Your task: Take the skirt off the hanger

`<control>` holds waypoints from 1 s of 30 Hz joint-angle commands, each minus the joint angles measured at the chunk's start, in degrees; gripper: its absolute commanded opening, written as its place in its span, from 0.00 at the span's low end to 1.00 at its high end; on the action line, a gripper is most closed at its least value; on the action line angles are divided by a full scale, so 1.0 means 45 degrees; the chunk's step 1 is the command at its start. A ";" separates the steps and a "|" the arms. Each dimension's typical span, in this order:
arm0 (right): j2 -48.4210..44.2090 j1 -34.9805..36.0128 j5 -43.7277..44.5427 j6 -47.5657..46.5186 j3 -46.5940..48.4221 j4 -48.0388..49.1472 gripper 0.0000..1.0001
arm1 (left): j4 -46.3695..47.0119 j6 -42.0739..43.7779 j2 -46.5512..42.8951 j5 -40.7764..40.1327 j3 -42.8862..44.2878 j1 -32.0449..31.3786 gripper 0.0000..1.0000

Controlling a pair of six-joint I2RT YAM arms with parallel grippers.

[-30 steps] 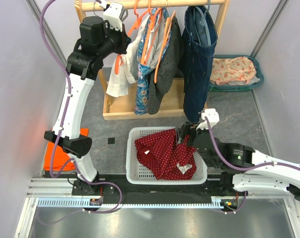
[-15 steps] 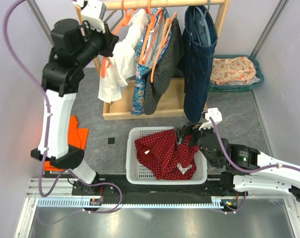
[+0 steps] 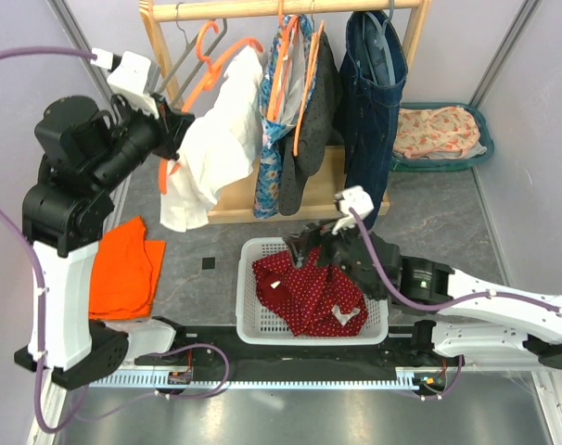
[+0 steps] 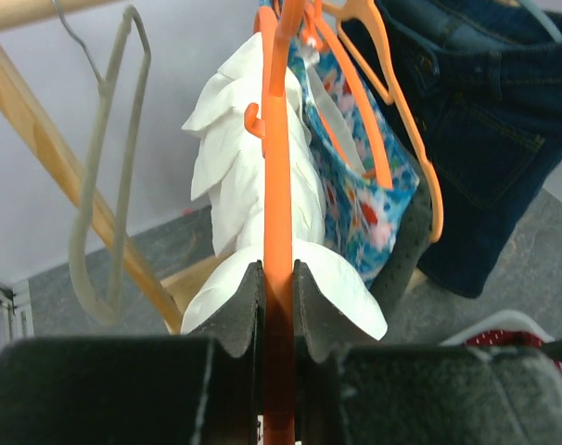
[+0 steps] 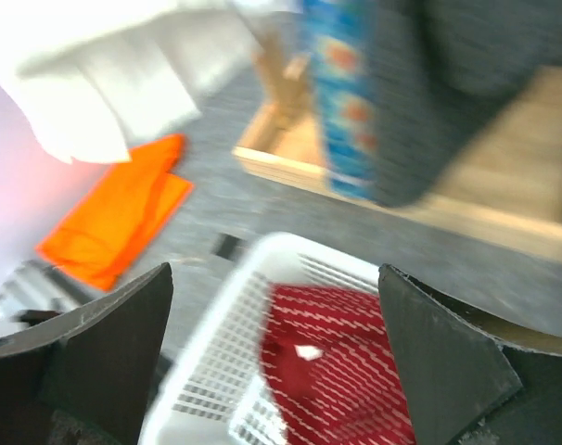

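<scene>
A white skirt hangs on an orange hanger, held off the wooden rail to its left. My left gripper is shut on the hanger's sloping arm. In the left wrist view the hanger runs up between my closed fingers, with the skirt draped over it. My right gripper is open and empty above the far rim of the white basket. In the right wrist view its gripper hangs wide open over the basket.
The basket holds a red dotted garment. The rail carries an empty grey hanger, a floral and a dark garment on orange hangers, and denim. An orange cloth lies left. A green tray sits at back right.
My left arm has swung left and up, carrying the hanger and white skirt away from the rail. My right gripper has risen and moved left over the basket's far rim.
</scene>
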 commanded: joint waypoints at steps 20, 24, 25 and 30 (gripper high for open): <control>0.7406 0.1563 -0.1092 -0.5938 0.6431 0.5035 0.98 | -0.0336 -0.0209 -0.1953 0.0731 -0.1814 -0.0023 0.02; 0.7972 0.1563 -0.0998 -0.5957 0.6705 0.5094 0.98 | -0.0356 -0.0151 -0.1953 0.0789 -0.1970 -0.0043 0.02; 0.8070 0.1544 -0.0977 -0.6247 0.6764 0.5094 0.98 | -0.0356 -0.0170 -0.1973 0.0809 -0.1970 -0.0024 0.02; 0.8734 0.1389 -0.0820 -0.6387 0.7252 0.5231 0.95 | -0.0414 -0.0210 -0.2012 0.0926 -0.1873 -0.0023 0.02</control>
